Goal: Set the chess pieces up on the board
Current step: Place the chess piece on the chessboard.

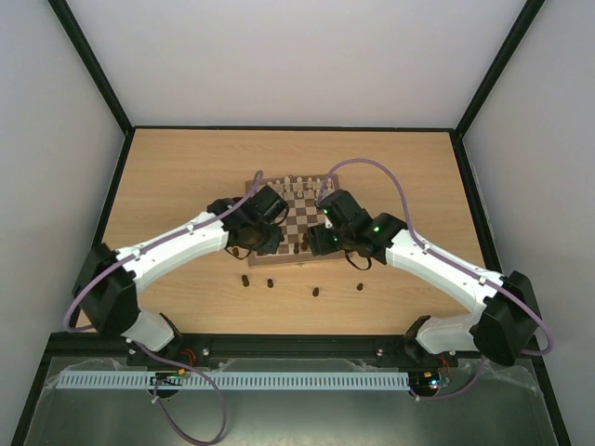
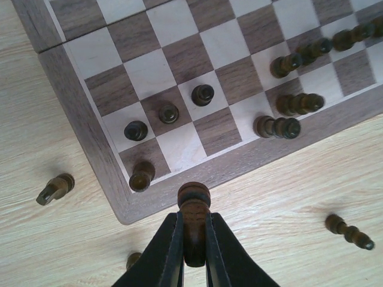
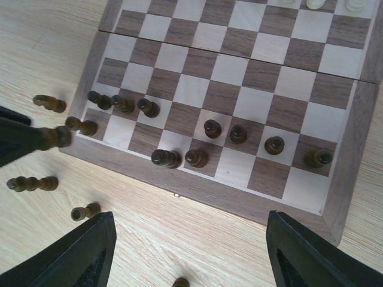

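Just off the board's (image 2: 90, 128) near-left corner, my left gripper (image 2: 192, 239) pinches one dark chess piece (image 2: 194, 206). Placing is underway, I judge; next it needs lowering upright onto a free back-row square. My right gripper (image 3: 191, 242) hangs open; spare chess pieces (image 2: 55, 188) stand on the table (image 2: 287, 203).

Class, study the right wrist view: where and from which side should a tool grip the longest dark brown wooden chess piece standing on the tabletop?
Grip the long dark brown wooden chess piece across its slim middle, coming straight down from above. It stands upright on the pale wooden tabletop, so a pinch across its narrow width likely suits best.
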`<state>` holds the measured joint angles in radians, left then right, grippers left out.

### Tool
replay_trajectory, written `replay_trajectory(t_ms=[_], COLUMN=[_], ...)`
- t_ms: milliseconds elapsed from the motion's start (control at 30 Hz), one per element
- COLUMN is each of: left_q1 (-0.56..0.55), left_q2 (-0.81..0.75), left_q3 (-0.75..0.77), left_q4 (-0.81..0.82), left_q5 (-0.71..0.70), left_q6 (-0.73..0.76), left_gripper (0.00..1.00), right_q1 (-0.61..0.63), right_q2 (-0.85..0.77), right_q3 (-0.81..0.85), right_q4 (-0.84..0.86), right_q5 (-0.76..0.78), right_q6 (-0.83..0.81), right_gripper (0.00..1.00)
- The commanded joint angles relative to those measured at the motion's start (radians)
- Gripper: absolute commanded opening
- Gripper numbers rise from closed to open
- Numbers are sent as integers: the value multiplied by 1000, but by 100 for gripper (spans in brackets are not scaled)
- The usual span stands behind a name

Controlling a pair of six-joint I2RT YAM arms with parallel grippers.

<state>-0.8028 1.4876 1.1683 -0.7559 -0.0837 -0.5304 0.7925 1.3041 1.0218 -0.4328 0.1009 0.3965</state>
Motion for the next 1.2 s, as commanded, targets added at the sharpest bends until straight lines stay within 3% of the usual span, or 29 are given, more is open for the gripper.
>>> replay_trajectory(t_ms=[0,533,1167], left_q1=[-7,-14,15], left_q2=[87,330,365], left_q3=[64,249,208], left_q4=[-86,-196,-153], left_q5=[-28,-55,-34], left_q6=[22,85,114], left_gripper=[3,3,6], right_q1=[-4,-7,-7], right_q2=[-40,-54,-48], right_q3=[-15,-34,-37], right_q4=[13,32,41], right_q5=[-42,-100,-125], right_q6=[0,-2,-6], right_gripper=[70,73,75])
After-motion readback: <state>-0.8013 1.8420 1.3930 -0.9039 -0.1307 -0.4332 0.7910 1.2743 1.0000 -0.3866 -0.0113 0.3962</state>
